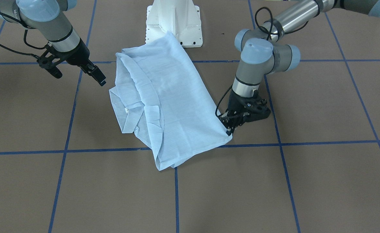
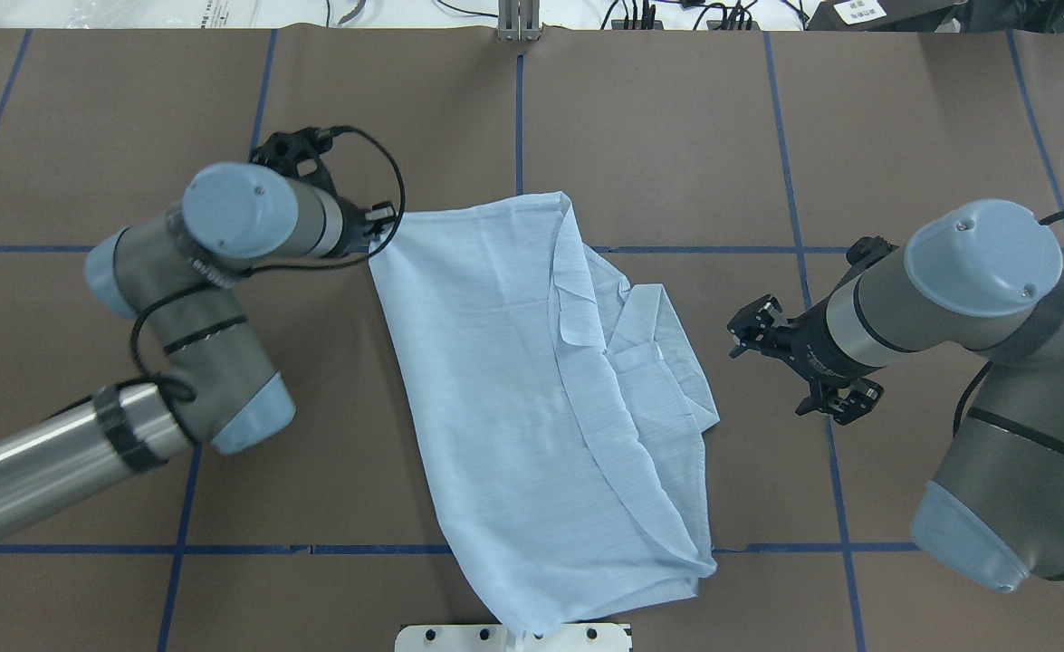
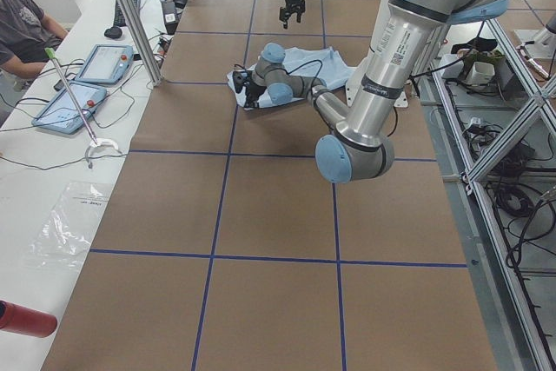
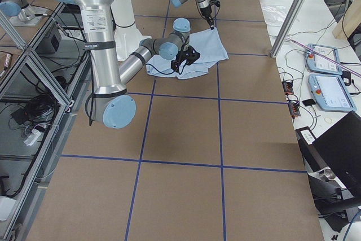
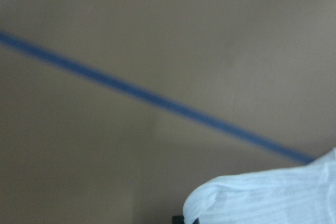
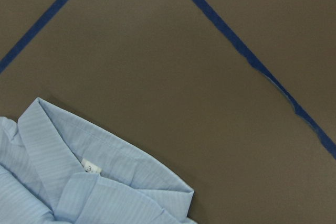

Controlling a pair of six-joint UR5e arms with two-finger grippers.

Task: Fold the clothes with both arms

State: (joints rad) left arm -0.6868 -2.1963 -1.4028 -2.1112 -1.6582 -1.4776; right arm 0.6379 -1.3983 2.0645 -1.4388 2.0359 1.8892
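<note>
Your brown table (image 2: pixel 658 118), gridded with blue tape (image 2: pixel 520 118), carries the folded light-blue shirt (image 2: pixel 495 362), one end overlapping the white pedestal base (image 1: pixel 173 22).

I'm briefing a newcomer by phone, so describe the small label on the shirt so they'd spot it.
The light-blue shirt lies on the table in front of the white pedestal base. Its collar sits on the side facing the right gripper. The label is the tiny white square inside that collar, the only white spot visible on the cloth.
</note>
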